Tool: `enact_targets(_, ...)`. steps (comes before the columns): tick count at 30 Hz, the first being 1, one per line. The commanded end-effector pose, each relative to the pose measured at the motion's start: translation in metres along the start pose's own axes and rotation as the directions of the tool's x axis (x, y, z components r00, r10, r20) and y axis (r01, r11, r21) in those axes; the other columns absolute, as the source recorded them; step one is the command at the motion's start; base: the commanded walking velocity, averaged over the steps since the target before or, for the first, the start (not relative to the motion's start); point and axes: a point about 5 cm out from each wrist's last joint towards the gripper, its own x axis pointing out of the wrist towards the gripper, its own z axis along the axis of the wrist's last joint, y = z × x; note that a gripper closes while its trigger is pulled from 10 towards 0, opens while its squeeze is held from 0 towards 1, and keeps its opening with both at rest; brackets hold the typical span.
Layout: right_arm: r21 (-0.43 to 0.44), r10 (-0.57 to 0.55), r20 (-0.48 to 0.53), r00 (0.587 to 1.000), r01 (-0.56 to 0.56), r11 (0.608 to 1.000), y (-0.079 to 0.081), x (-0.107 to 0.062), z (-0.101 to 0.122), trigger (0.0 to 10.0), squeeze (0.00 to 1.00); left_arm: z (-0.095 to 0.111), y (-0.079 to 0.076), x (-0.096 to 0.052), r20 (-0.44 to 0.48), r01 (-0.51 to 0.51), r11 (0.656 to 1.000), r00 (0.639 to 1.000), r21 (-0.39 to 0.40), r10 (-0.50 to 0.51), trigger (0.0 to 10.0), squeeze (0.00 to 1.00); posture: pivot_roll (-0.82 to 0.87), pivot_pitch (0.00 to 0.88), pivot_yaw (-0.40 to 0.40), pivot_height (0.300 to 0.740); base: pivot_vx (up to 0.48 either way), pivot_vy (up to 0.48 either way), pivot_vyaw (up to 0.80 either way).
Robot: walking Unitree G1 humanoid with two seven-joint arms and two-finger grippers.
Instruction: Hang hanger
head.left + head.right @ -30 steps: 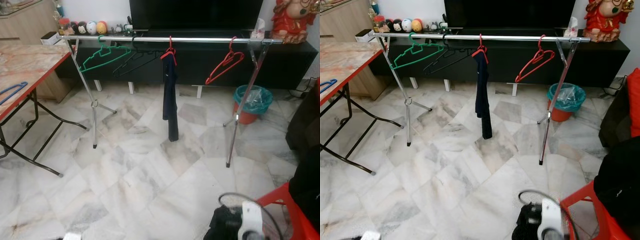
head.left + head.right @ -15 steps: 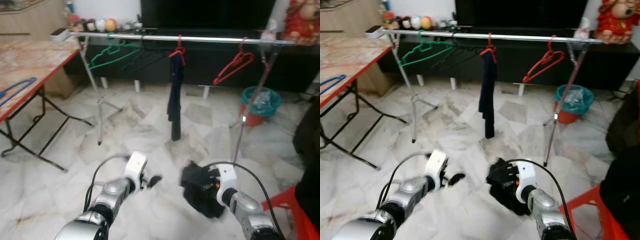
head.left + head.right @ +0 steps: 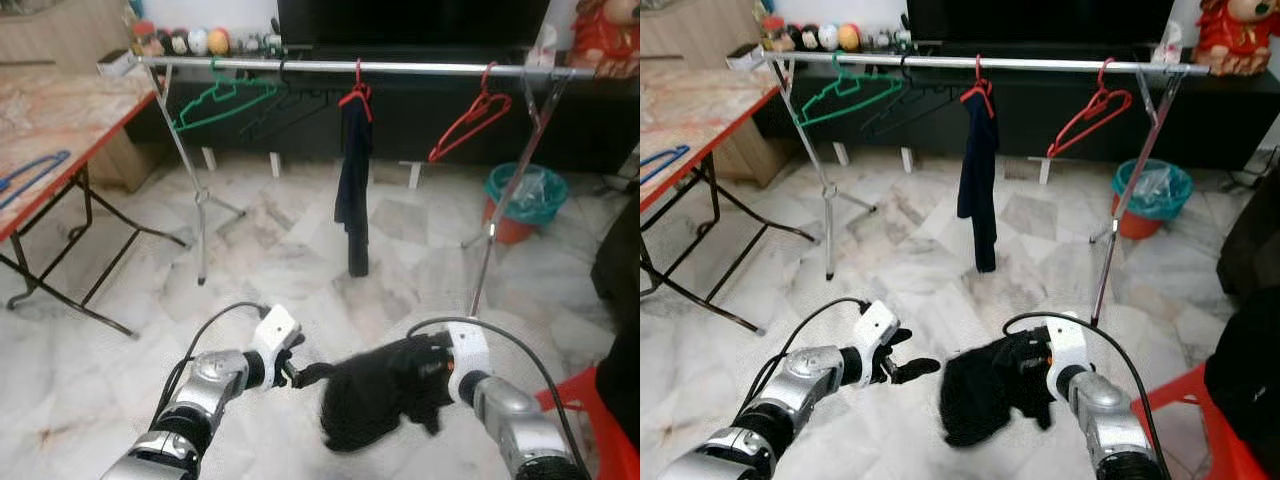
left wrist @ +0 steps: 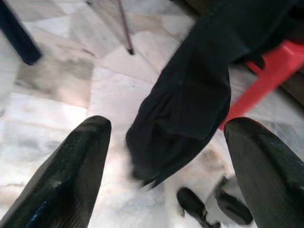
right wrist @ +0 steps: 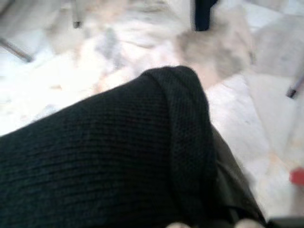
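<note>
A red hanger point(image 3: 468, 115) hangs empty on the rail, tilted, well apart from the green hanger point(image 3: 222, 100).

Four hangers point(image 3: 222, 100) on the rail, one blue hanger point(image 3: 30, 172) on the table, two dark garments point(image 3: 352, 190).

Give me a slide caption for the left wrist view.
Open left pincer reaching toward a black garment dangling above the marble floor.

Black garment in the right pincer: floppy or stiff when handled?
Likely floppy: the black garment sags in folds below the right pincer. Its ribbed knit in the right wrist view suggests a grippy fabric. It will probably swing as the open left pincer nears.
</note>
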Motion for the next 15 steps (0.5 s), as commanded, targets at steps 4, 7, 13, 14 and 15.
enact_targets(4,-0.095,0.150,0.074,0.986,-0.143,0.985,0.030,-0.003,0.036,10.0,0.00,0.012,-0.003,0.003,0.004,0.076,0.996,0.997,0.040,-0.076,10.0,0.00,-0.15,0.048,0.086,0.740,0.000,0.000,0.00)
enact_targets(7,-0.127,0.180,0.084,0.980,-0.169,0.977,0.037,-0.006,0.049,10.0,0.00,0.019,-0.007,0.006,0.008,0.108,0.992,0.994,0.065,-0.108,10.0,0.00,-0.15,0.051,0.087,0.740,0.000,0.000,0.00)
enact_targets(13,-0.151,0.196,0.091,0.976,-0.181,0.972,0.043,-0.013,0.061,10.0,0.00,0.025,-0.007,0.007,0.025,0.113,0.991,0.993,0.077,-0.115,10.0,0.00,-0.15,0.055,0.090,0.740,0.000,0.000,0.00)
enact_targets(14,-0.151,0.195,0.089,0.977,-0.181,0.972,0.044,-0.014,0.062,10.0,0.00,0.026,-0.007,0.007,0.026,0.113,0.991,0.993,0.077,-0.115,10.0,0.00,-0.15,0.055,0.090,0.740,0.000,0.000,0.00)
enact_targets(15,-0.156,0.197,0.090,0.976,-0.182,0.971,0.045,-0.015,0.064,10.0,0.00,0.027,-0.007,0.006,0.034,0.111,0.991,0.993,0.074,-0.114,10.0,0.00,-0.15,0.056,0.090,0.740,0.000,0.000,0.00)
